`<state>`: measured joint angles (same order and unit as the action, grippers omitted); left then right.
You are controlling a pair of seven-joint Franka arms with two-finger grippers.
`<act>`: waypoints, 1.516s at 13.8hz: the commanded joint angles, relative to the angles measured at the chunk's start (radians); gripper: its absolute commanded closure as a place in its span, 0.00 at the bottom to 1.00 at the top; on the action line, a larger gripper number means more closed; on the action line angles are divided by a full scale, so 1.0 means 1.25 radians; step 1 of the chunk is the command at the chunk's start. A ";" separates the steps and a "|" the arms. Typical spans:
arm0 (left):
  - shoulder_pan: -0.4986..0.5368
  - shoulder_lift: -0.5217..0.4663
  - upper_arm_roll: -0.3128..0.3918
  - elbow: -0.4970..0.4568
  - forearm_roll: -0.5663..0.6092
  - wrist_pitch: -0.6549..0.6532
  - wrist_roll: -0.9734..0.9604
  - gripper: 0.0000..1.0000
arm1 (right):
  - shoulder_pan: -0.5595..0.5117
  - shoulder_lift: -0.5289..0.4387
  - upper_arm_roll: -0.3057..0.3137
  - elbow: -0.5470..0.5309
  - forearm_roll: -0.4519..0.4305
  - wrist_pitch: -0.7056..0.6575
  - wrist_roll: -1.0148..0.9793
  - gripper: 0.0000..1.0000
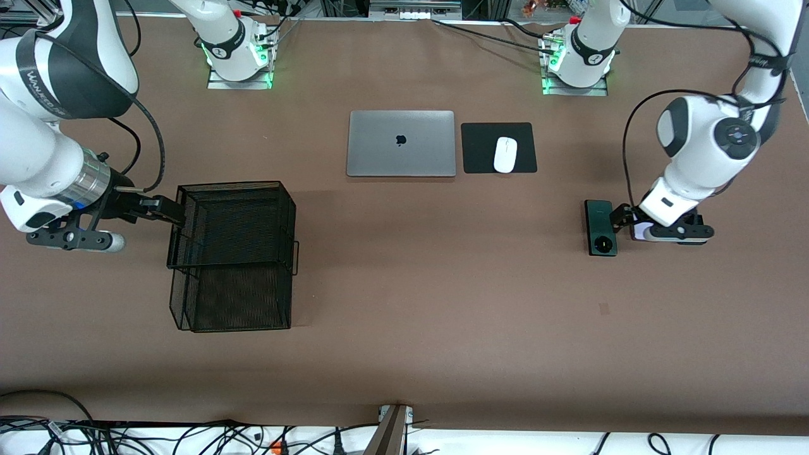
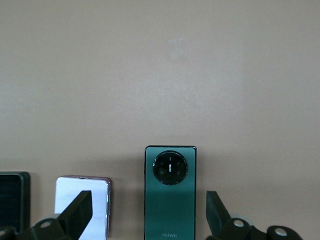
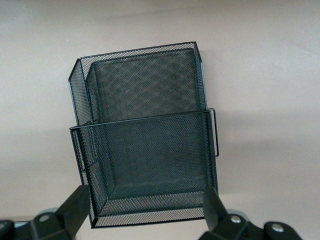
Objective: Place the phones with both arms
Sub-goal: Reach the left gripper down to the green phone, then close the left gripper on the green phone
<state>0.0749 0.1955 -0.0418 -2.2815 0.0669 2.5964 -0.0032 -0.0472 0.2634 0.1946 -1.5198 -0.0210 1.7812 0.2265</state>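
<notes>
My left gripper [image 2: 147, 212] gaped wide, nearing green phone [image 2: 170, 192]; long axis ran straight between fingers. Right gripper [image 3: 142, 212] wide, waited at mesh basket [image 3: 145, 150].

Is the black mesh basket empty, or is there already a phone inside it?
Empty. The right wrist view looks into the mesh basket and shows only bare mesh. The green phone lies on the table.

**Non-task items on the table**

I see a closed silver laptop [image 1: 401, 143] lying flat near the arm bases. Just beside it, toward the left arm's end, a black mouse pad [image 1: 480, 148] carries a white mouse [image 1: 505, 155]. Toward the right arm's end I see a black wire-mesh basket [image 1: 232, 254], two-tiered, nearer the front camera than the laptop.
</notes>
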 commanded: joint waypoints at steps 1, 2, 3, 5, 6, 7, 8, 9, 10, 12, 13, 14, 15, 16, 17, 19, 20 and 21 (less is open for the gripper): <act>0.005 -0.009 -0.002 0.002 0.042 -0.004 0.006 0.00 | -0.008 -0.009 0.008 0.003 -0.005 -0.014 -0.012 0.00; 0.008 -0.010 -0.003 0.000 0.042 -0.007 0.010 0.00 | -0.008 -0.009 0.008 0.003 -0.005 -0.014 -0.012 0.00; 0.006 -0.004 -0.003 -0.002 0.042 -0.002 0.009 0.00 | -0.008 -0.009 0.008 0.003 -0.005 -0.015 -0.012 0.00; 0.006 0.014 -0.003 -0.006 0.043 0.015 0.009 0.00 | -0.008 -0.009 0.008 0.002 -0.005 -0.019 -0.012 0.00; 0.006 0.032 -0.003 -0.007 0.043 0.027 0.009 0.00 | -0.008 -0.009 0.008 0.002 -0.005 -0.021 -0.011 0.00; 0.006 0.052 -0.003 -0.012 0.043 0.049 0.005 0.00 | -0.008 -0.009 0.008 0.002 -0.005 -0.021 -0.011 0.00; 0.005 0.069 -0.005 -0.028 0.043 0.091 0.004 0.00 | -0.008 -0.009 0.008 0.002 -0.005 -0.022 -0.012 0.00; 0.006 0.085 -0.005 -0.044 0.043 0.131 0.001 0.00 | -0.008 -0.009 0.008 0.002 -0.005 -0.022 -0.012 0.00; 0.006 0.101 -0.005 -0.055 0.043 0.161 0.000 0.00 | -0.008 -0.009 0.008 0.002 -0.005 -0.021 -0.012 0.00; 0.005 0.125 -0.005 -0.057 0.043 0.183 -0.005 0.00 | -0.008 -0.009 0.008 0.002 -0.005 -0.021 -0.008 0.00; 0.005 0.134 -0.006 -0.058 0.043 0.193 -0.007 0.00 | -0.008 -0.009 0.008 0.002 -0.005 -0.022 -0.012 0.00; 0.005 0.141 -0.006 -0.068 0.043 0.209 -0.016 0.00 | -0.008 -0.009 0.008 0.002 -0.005 -0.022 -0.011 0.00; 0.004 0.145 -0.006 -0.074 0.042 0.226 -0.023 0.00 | -0.008 -0.009 0.008 0.002 -0.005 -0.022 -0.012 0.00; -0.001 0.152 -0.006 -0.082 0.043 0.236 -0.029 0.00 | -0.008 -0.009 0.008 0.002 -0.005 -0.022 -0.012 0.00; -0.003 0.154 -0.006 -0.083 0.043 0.241 -0.040 0.00 | -0.008 -0.009 0.008 0.002 -0.005 -0.022 -0.012 0.00; -0.005 0.161 -0.006 -0.090 0.043 0.256 -0.047 0.00 | -0.008 -0.009 0.008 0.002 -0.005 -0.022 -0.012 0.00; -0.005 0.168 -0.006 -0.094 0.042 0.269 -0.047 0.00 | -0.008 -0.009 0.008 0.002 -0.005 -0.022 -0.012 0.00; -0.003 0.176 -0.006 -0.098 0.043 0.283 -0.048 0.00 | -0.008 -0.009 0.008 0.002 -0.005 -0.022 -0.012 0.00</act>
<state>0.0714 0.4029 -0.0500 -2.3877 0.1014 2.9080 -0.0374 -0.0472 0.2634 0.1947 -1.5198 -0.0210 1.7716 0.2238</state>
